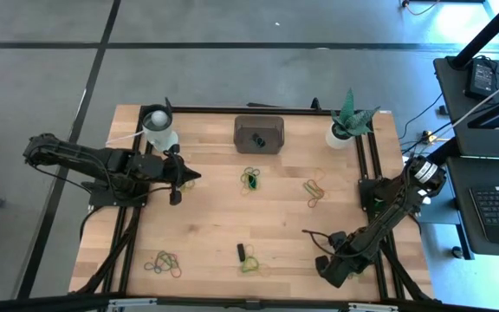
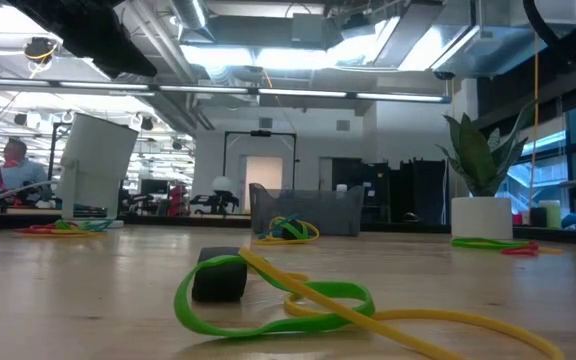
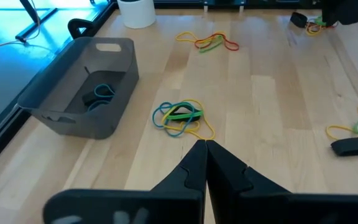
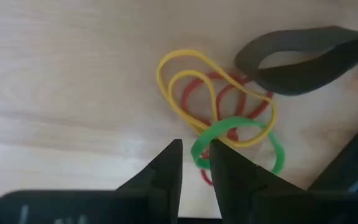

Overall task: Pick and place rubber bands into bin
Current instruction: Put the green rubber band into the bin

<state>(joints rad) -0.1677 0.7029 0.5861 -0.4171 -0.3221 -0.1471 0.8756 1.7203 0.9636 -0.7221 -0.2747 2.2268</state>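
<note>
The rubber bands lie in small heaps on the wooden table. One heap of yellow, red and green loops (image 4: 219,102) with a wide black band (image 4: 303,59) lies under my right gripper (image 4: 194,148). That gripper points steeply down near the table's front right (image 1: 326,260), its fingers a narrow gap apart over the green band (image 4: 238,127). Other heaps lie mid-table (image 1: 251,179), (image 1: 314,188) and near the front edge (image 1: 163,263), (image 1: 249,257). The dark bin (image 1: 259,133) stands at the far edge with a few bands inside (image 3: 98,94). My left gripper (image 1: 196,176) waits shut above the table's left part. My right gripper comes from above at the green band's edge (image 4: 202,149), beside one fingertip (image 4: 219,155). Part of the green band shows in the gap between the fingers. I cannot tell whether a finger touches the band, which lies flat on the table.
A white cup (image 1: 158,128) stands far left and a white plant pot (image 1: 340,134) far right of the bin. A dark frame rail (image 4: 353,162) runs close beside the heap under my right gripper. Bare wood lies between the heaps.
</note>
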